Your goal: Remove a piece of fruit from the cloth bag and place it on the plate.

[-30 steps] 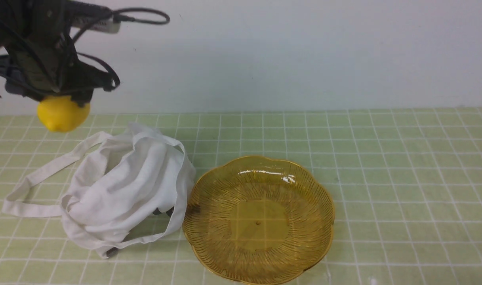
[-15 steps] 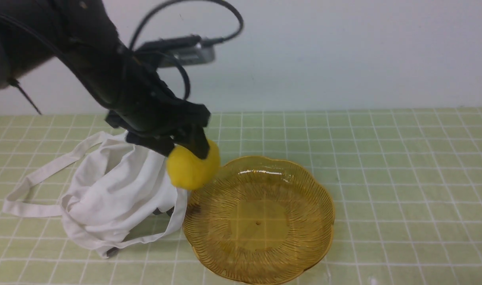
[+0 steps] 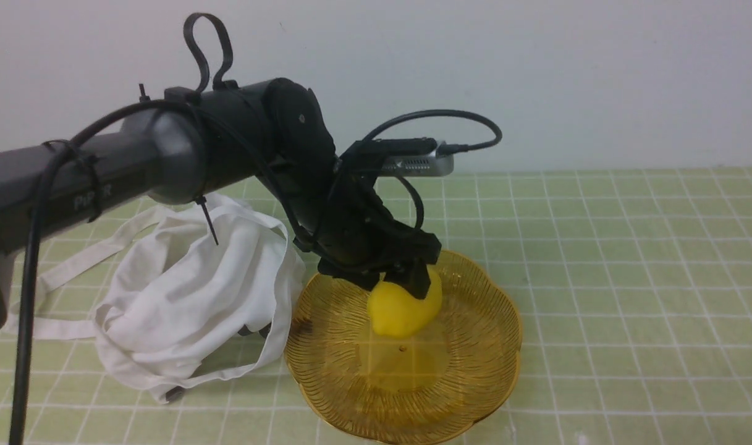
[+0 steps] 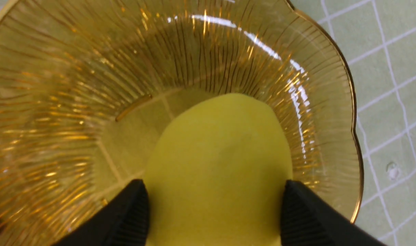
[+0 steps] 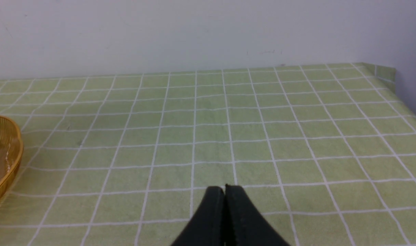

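Smooth bright yellow lemon-shaped fruit (image 3: 403,312) hangs in the front view, clamped between the jaws of the black left gripper (image 3: 393,287). It is directly over the middle of the translucent amber plastic plate with a scalloped rim (image 3: 513,334), which sits near the front edge of the green checked surface (image 3: 629,278). The crumpled white cloth bag (image 3: 190,303) lies just beside the plate's left rim. Whether the fruit's lower tip touches the plate I cannot tell

In the left wrist view, the left gripper (image 4: 213,186) grasps the fruit (image 4: 218,153) across its width. Its long axis points away from the jaws, down at the plate (image 4: 57,85), so a short descent and release should do

In the right wrist view, the right gripper (image 5: 225,191) is pressed closed on nothing, well apart from the plate (image 5: 9,150); the left arm is nearer
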Controlling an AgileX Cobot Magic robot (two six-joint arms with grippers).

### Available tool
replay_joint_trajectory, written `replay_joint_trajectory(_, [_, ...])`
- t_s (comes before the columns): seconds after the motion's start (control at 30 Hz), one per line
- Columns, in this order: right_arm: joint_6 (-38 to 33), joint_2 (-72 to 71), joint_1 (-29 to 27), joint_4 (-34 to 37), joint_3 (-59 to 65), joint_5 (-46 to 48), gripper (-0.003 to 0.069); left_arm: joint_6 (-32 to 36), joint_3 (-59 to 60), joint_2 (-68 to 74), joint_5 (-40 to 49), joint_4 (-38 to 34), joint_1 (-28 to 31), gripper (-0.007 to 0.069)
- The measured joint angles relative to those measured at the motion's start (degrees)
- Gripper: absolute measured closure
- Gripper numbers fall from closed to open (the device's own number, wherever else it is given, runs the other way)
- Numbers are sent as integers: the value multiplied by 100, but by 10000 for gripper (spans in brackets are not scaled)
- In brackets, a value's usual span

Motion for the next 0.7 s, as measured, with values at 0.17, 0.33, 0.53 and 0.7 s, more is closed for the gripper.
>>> replay_joint_trajectory(0.17, [0, 0, 0, 0, 0, 0, 673, -7, 0, 16, -148, -2, -13, 90])
replay_joint_trajectory(0.33, [0, 0, 0, 0, 0, 0, 673, -7, -26, 17, -203, 3, -13, 19])
replay_joint_trajectory(0.53, [0, 0, 0, 0, 0, 0, 673, -28, -610, -15, 221, 389, -13, 27])
replay_joint_trajectory(0.7, [0, 0, 0, 0, 0, 0, 673, -185, -1637, -351, 1200, 1522, -1, 221])
